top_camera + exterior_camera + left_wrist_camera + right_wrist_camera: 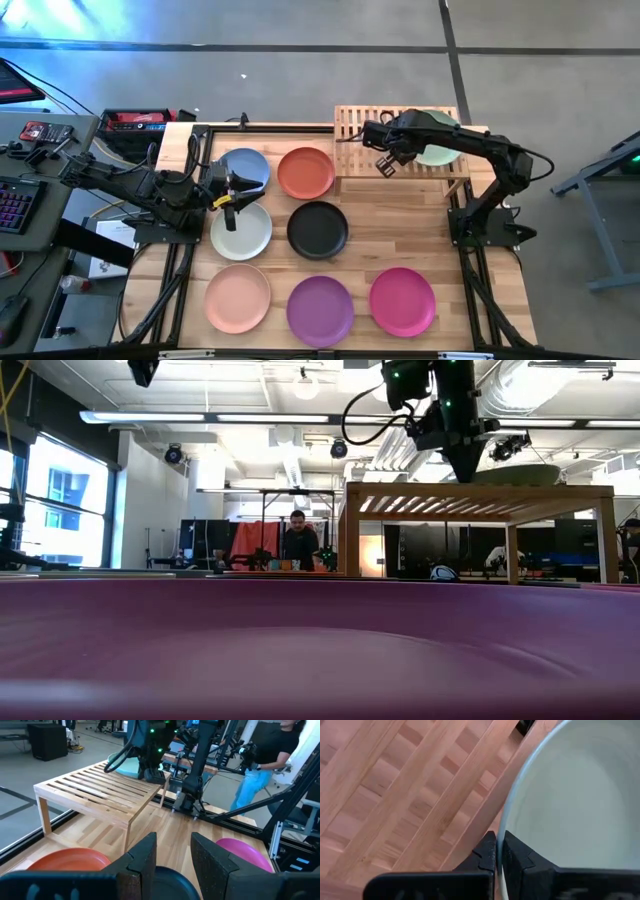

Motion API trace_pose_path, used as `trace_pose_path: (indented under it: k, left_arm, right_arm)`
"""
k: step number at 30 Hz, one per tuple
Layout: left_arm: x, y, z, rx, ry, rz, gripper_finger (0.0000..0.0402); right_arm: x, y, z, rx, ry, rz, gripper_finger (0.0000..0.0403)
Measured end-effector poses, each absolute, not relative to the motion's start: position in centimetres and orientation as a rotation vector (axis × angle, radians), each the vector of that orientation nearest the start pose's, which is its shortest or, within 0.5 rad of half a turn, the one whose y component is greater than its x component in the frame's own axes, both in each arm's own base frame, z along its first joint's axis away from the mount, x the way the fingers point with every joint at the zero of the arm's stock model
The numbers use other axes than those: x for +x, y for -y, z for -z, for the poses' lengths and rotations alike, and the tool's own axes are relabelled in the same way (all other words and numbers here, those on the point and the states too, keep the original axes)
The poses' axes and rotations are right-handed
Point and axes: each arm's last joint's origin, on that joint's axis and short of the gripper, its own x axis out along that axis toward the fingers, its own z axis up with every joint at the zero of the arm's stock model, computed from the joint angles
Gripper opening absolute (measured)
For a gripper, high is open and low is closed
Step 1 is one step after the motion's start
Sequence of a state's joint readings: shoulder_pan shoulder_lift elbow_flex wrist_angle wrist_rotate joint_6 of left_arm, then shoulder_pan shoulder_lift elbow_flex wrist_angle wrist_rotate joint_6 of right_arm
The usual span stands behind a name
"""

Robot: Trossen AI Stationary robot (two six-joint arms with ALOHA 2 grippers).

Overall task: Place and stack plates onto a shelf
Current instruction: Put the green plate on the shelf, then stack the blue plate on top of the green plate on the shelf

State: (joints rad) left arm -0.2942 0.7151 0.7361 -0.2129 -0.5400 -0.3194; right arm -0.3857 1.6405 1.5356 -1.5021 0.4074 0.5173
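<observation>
The shelf (362, 140) of bamboo slats stands at the table's far edge, right of centre. A sage green plate (440, 153) is on its right half, and my right gripper (392, 158) is shut on it from above. Seven plates lie flat on the table: light blue (250, 165), orange-red (306, 172), pale grey-green (241, 232), black (317, 229), peach (238, 297), purple (320, 310) and magenta (402, 301). My left gripper (172, 855) hovers open above the light blue plate, nothing between its fingers. My right gripper pinches the sage green plate's rim (504, 831) between its two shut fingers, at the plate's edge toward the shelf's bare left half. The fingers come steeply from above. In the low view the plate (545, 473) lies about level at the shelf top.
The shelf's left half (95, 790) shows bare slats. The purple plate (320, 650) fills the low view's foreground. A desk with a keyboard (15, 205) stands left of the table. A person (260, 765) stands beyond the table's right side, and another (300, 545) stands far behind.
</observation>
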Motion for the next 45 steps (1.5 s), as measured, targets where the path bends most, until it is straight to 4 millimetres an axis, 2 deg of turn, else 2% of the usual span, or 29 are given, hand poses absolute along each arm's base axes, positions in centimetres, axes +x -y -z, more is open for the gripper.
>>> trace_pose_path:
  k: [8,18,25,34,45]
  left_arm:
    - [15.3,3.1,-32.4,-0.24,-0.135,-0.27,0.0108]
    - [15.3,3.1,-32.4,-0.24,-0.135,-0.27,0.0108]
    - [15.2,3.0,-32.2,-0.233,-0.151,-0.284,0.0108]
    - [15.0,2.9,-31.5,-0.322,-0.206,-0.324,0.0108]
    - [14.0,2.6,-28.9,-0.551,-0.408,-0.459,0.0108]
  right_arm:
    - [25.9,12.0,-30.7,0.344,-1.451,1.005,0.0007]
    - [25.9,12.0,-30.7,0.348,-1.447,1.01,0.0092]
    - [25.5,11.6,-31.2,0.391,-1.447,0.967,0.0114]
    - [25.2,11.5,-34.6,0.414,-1.31,0.96,0.0115]
    - [25.3,11.4,-40.4,0.454,-1.055,0.913,0.0115]
